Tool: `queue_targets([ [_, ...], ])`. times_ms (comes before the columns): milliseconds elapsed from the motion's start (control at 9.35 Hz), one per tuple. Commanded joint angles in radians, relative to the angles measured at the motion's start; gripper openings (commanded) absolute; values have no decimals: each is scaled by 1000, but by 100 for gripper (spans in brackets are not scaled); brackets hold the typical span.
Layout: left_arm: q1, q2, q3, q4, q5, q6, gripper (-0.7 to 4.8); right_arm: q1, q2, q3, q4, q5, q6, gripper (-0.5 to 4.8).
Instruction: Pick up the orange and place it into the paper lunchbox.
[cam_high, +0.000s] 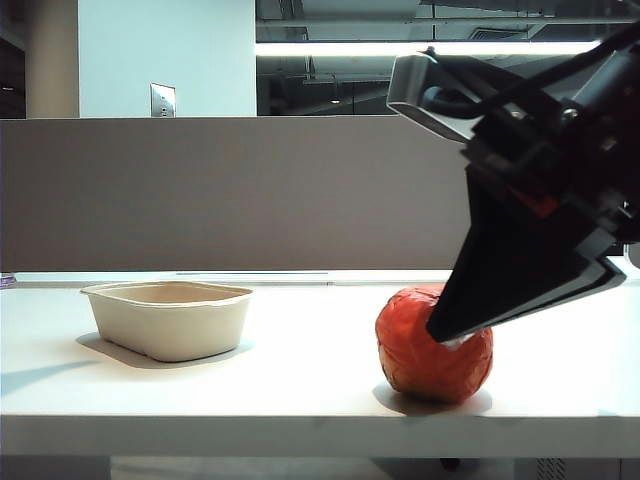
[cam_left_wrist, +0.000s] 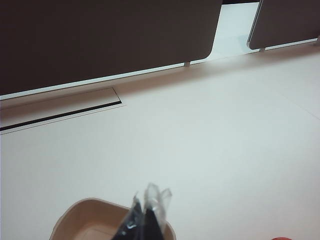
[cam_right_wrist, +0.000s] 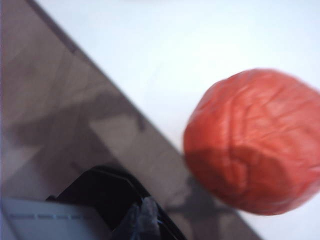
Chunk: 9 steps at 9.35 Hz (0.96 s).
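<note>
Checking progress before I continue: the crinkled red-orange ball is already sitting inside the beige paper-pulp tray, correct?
No. The crinkled red-orange ball sits on the white table, well apart from the empty beige paper-pulp tray, with the right gripper at it, as the exterior view shows.

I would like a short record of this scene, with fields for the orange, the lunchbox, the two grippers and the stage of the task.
orange: orange stands on the table, right side of the exterior view, outside the tray
lunchbox: paper lunchbox on the left, upright, nothing seen inside
right gripper: right gripper, fingers shut, tip in front of the orange; contact cannot be told
left gripper: left gripper, fingers together, held high, back from the lunchbox
task stage: orange not yet grasped
</note>
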<state>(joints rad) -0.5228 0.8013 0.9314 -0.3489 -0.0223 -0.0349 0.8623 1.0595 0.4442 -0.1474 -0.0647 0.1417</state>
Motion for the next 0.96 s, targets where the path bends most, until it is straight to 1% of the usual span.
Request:
queue_targets([
  [107, 1, -2, 3, 13, 1, -3, -6, -171, 21, 6, 64, -46, 11, -1],
  [321, 1, -2, 3, 13, 1, -3, -6, -166, 19, 14, 77, -55, 12, -1],
  [428, 1, -2, 3, 5, 0, -3, -6, -166, -33, 60, 36, -93, 12, -1],
  [535, 1, -2, 3, 5, 0, -3, -6, -167, -78, 65, 36, -85, 12, -1],
  [749, 1, -2, 3, 5, 0, -3, -6, -166, -124, 65, -20, -99, 12, -1],
  [856, 1, -2, 3, 5, 0, -3, -6, -165, -90, 60, -77, -181, 11, -1],
  [962, 1, -2, 3, 5, 0, -3, -6, -165, -78, 60, -82, -182, 11, -1],
])
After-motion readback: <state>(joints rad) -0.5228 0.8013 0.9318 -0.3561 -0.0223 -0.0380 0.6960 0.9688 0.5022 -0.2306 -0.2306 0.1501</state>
